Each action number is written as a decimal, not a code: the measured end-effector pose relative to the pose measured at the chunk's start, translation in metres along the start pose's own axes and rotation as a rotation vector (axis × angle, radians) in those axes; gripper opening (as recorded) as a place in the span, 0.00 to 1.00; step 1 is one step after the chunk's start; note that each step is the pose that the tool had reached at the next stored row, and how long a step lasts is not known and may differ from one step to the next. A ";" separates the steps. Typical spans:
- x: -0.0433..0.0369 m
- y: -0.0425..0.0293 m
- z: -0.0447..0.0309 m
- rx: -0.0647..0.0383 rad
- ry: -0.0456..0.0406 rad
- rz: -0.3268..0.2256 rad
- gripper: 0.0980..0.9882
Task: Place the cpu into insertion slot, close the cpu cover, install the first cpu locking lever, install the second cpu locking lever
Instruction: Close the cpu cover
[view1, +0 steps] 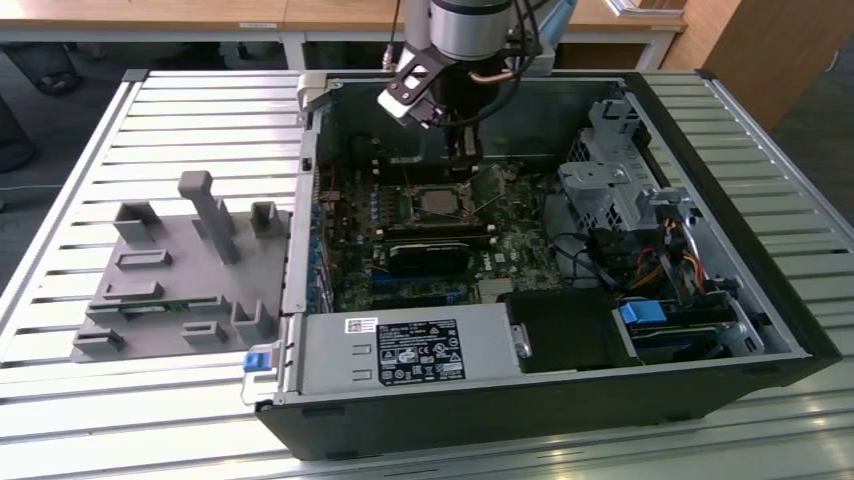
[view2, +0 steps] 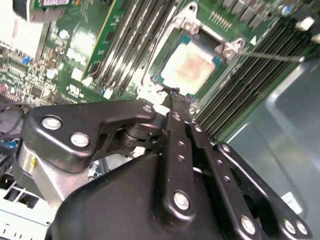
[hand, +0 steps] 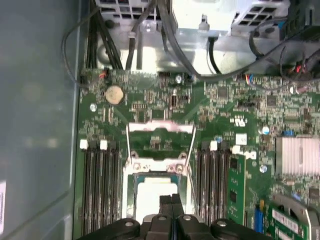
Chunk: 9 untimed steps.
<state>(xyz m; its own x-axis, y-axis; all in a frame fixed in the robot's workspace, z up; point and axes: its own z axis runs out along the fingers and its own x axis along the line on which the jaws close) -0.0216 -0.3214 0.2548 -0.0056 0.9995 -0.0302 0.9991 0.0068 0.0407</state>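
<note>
**Closed gripper above the seated cpu**

The gripper (hand: 170, 198) has its fingers (view2: 176, 112) pressed together, holding nothing, with the tips in the air above the cpu (view2: 189, 67). The cpu lies flat in the insertion slot (hand: 130, 189), near the middle of the motherboard (view1: 514, 255). The cpu cover (hand: 161, 128) is swung open beside it.

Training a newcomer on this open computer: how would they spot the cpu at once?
Inside the open black computer case, find the green circuit board. Between its two banks of long black memory slots sits a metal-rimmed square socket; the cpu is the flat pale silvery-tan square inside it.
</note>
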 end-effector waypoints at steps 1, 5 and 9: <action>0.0000 0.0025 0.0001 0.000 0.0002 0.000 0.01; 0.0004 0.0139 0.0007 0.001 0.0002 0.000 0.01; 0.0020 0.0201 0.0011 0.002 0.0007 -0.001 0.01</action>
<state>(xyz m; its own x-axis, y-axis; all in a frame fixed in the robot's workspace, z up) -0.0015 -0.3193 0.2545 -0.0067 0.9995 -0.0295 0.9992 0.0079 0.0388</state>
